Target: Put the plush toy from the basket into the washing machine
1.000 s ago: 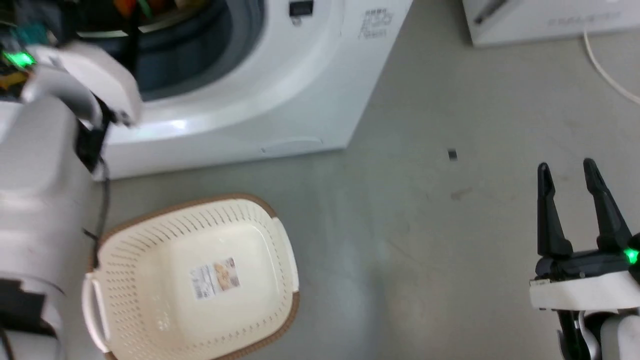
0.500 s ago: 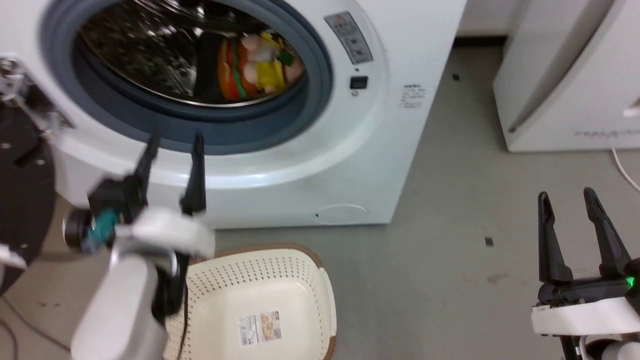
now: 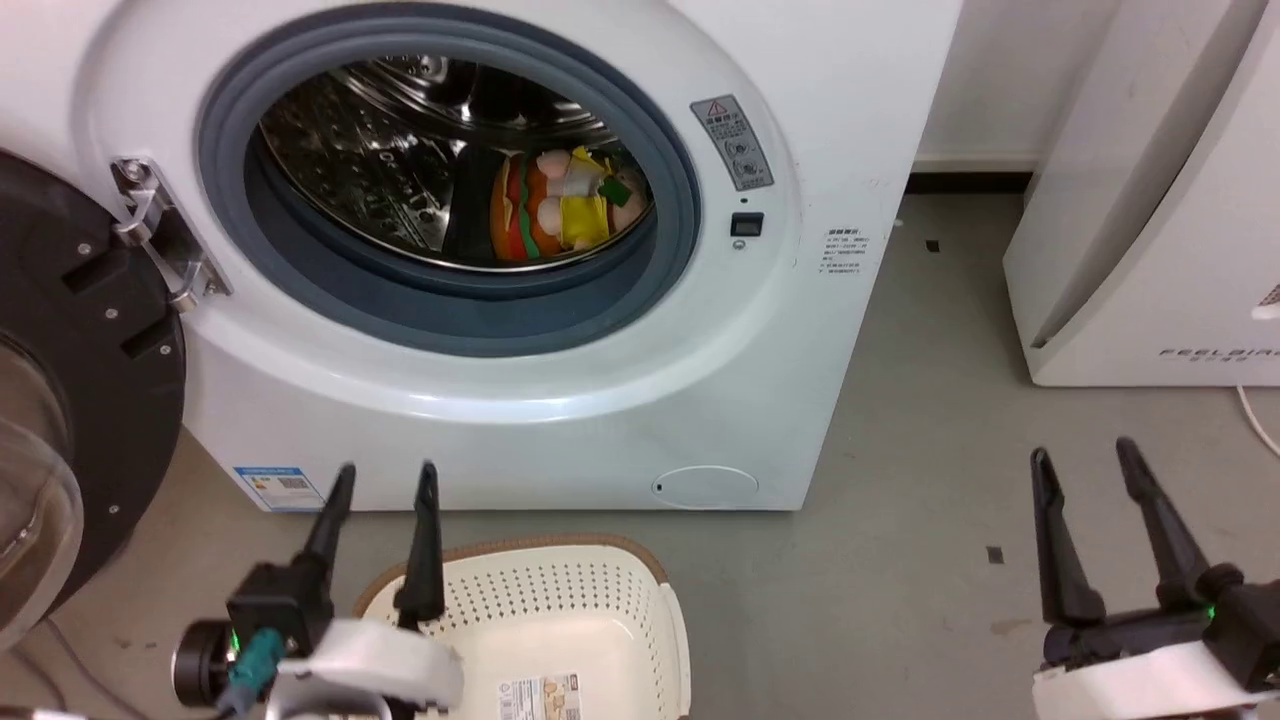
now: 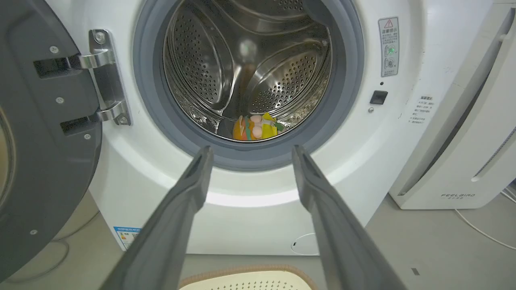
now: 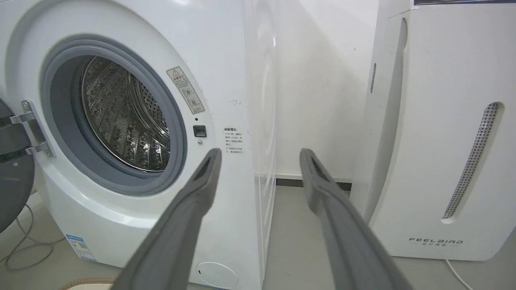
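Two long dark fingers of my left gripper [image 3: 387, 470] stood spread apart and held nothing, their tips raised before the lower front of the washing machine [image 3: 600, 420]. Just beneath that gripper, on its near side, sat the basket [image 3: 560, 590], cream with a brown rim, a label sticker [image 3: 540, 695] on its inner bottom. Just left of the fingertips a small blue label [image 3: 278, 487] marked the machine's bottom corner. Above and beyond the fingertips was the round opening, ringed by the grey gasket [image 3: 450, 320]. The plush toy [image 3: 555, 205] lay inside the steel drum [image 3: 370, 170], low and toward its right side, its orange layers, pink head and yellow clothing showing, well apart from both my grippers. The black-framed door [image 3: 90, 400] hung swung open to the left of my left gripper, on its metal hinge [image 3: 160, 230]. My right gripper [image 3: 1083, 450] hovered well off to the right of the left one, over grey floor [image 3: 900, 500], its fingers likewise parted and empty. Farther right stood a white appliance marked FEELBIRD [image 3: 1150, 250].
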Motion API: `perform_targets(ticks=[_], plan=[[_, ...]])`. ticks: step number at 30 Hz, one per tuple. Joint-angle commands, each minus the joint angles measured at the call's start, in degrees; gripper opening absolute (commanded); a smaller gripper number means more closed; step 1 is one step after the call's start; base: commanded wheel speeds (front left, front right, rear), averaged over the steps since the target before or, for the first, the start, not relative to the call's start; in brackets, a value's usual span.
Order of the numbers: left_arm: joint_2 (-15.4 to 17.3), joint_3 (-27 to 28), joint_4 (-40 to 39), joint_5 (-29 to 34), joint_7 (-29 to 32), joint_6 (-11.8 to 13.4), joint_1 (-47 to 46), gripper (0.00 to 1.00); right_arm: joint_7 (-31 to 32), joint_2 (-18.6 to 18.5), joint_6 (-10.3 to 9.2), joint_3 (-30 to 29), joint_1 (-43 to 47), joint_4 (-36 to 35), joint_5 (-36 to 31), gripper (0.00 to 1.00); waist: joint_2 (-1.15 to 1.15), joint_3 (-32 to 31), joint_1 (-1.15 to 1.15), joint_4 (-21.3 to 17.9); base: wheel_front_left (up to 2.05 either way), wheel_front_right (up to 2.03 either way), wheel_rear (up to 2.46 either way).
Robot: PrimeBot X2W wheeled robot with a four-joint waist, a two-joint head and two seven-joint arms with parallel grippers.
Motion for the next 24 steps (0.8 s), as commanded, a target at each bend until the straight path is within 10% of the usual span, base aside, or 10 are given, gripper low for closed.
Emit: perform_targets(ticks=[1,14,15,24], plan=[[-0.28,0.27,-0.37,1.0,-0.3,0.28,1.47,1.0,-0.25,0.03,-0.05,0.25,1.05,0.38,0.07,1.0,0.0,-0.48,0.01,-0.09,0.0,0.0,0.0],[-3.66,3.24,-3.03,6.28,-0.3,-0.01,8.26,1.0,-0.25,0.03,-0.05,1.67,3.32,1.8,0.76,1.0,0.0,-2.48,0.01,-0.26,0.0,0.0,0.0],[-3.65,3.01,-2.8,6.07,0.03,-0.02,7.84,0.0,0.03,0.0,0.0,1.61,2.72,1.7,0.16,0.0,0.0,-2.49,0.01,-0.26,0.0,0.0,0.0],[-3.88,3.24,-2.96,6.65,0.73,-0.31,7.71,0.0,0.73,-0.01,0.0,1.72,2.54,1.75,-0.1,0.0,0.0,-2.63,0.01,-0.28,0.0,0.0,0.0]])
